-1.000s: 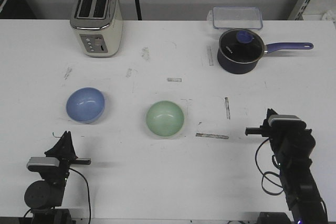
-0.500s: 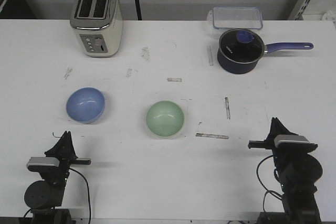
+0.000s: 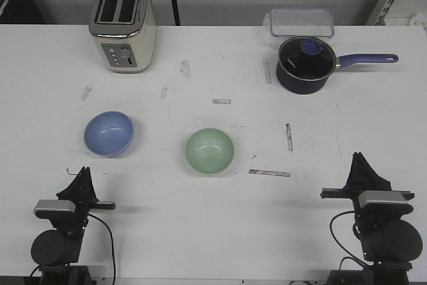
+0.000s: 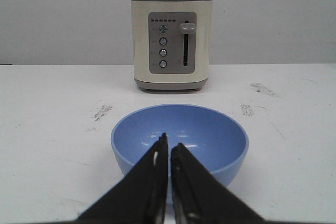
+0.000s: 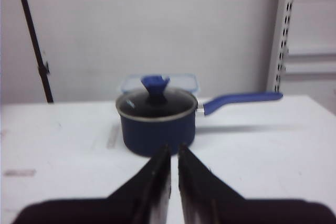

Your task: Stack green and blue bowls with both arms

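Observation:
The blue bowl (image 3: 109, 133) sits on the white table at the left. The green bowl (image 3: 210, 150) sits apart from it near the middle. Both are upright and empty. My left gripper (image 3: 83, 177) is shut and empty at the front left, just short of the blue bowl (image 4: 210, 140), which fills the left wrist view beyond the shut left gripper (image 4: 169, 148). My right gripper (image 3: 361, 163) is shut and empty at the front right, far from both bowls. In the right wrist view the shut right gripper (image 5: 174, 150) points at the pot; no bowl shows there.
A cream toaster (image 3: 123, 25) stands at the back left. A dark navy pot (image 3: 305, 63) with a glass lid and purple handle stands at the back right, with a clear plastic container (image 3: 301, 22) behind it. Tape marks dot the table (image 3: 200, 218).
My right arm has drawn back toward the front edge and risen, its gripper now further to the right. The left arm and both bowls have not moved.

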